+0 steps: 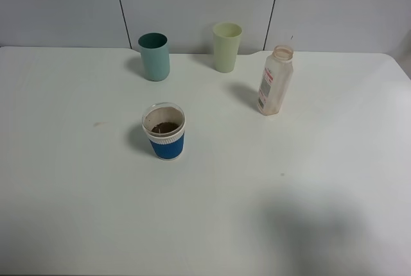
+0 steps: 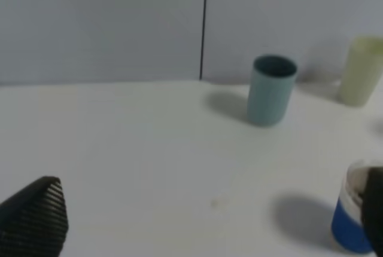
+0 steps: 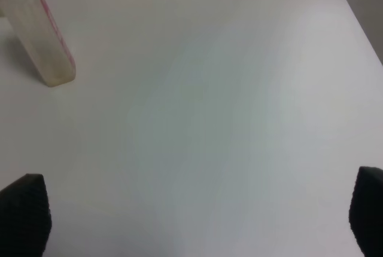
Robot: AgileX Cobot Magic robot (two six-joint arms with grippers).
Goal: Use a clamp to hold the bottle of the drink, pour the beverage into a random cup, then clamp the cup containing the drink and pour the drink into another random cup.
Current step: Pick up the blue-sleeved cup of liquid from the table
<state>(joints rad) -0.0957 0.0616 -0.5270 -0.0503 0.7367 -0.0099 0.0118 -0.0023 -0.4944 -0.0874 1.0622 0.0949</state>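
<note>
You'll see the clear plastic bottle (image 1: pixel 275 82) standing uncapped at right, seemingly empty. Brown drink sits in the blue-banded white cup (image 1: pixel 164 133), so the cup-to-cup pour probably remains. The left gripper (image 2: pixel 203 221) and right gripper (image 3: pixel 196 215) are both spread, holding nothing.

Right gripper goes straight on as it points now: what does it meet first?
Only bare table shows ahead of the right gripper; the bottle stands off to one side. Depth is unclear.
</note>
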